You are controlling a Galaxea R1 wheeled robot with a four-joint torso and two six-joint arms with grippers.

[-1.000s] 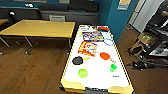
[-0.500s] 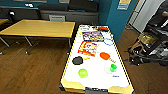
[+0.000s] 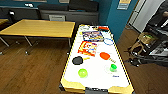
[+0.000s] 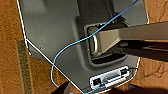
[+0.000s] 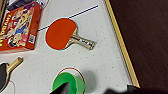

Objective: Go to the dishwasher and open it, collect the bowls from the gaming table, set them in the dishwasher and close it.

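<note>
Gaming table (image 3: 100, 75), white-topped desk with yellow sides, stands straight ahead in head view, long axis running away. On it: two green bowls, one (image 3: 82, 72) near the front edge, the other (image 3: 113, 67) toward the right rim (image 5: 68, 83). Two paddles: red (image 3: 105, 55) (image 5: 61, 33) and black (image 3: 77, 60). Two game boxes: orange (image 3: 88, 48) and blue (image 3: 92, 36). One wooden desk (image 3: 37, 28) to the left. Claw state: cannot tell for either arm.

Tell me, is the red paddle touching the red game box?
Apart. In the right wrist view, a strip of white table top shows plainly between the red paddle and the red game box.
</note>
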